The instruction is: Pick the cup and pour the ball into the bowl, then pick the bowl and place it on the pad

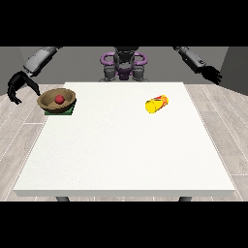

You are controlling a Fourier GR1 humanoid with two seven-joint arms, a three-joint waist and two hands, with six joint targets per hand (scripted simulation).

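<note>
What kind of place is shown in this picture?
Probably a robot test room: a large white table on a pale wooden plank floor, plain grey walls, and only a brown wooden bowl with a red ball on a green pad and a yellow cup lying sideways.

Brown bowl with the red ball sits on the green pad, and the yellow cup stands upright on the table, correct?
Not quite. The front view shows the yellow cup lying on its side on the white table. The brown bowl does hold the red ball and sits on the green pad.
</note>
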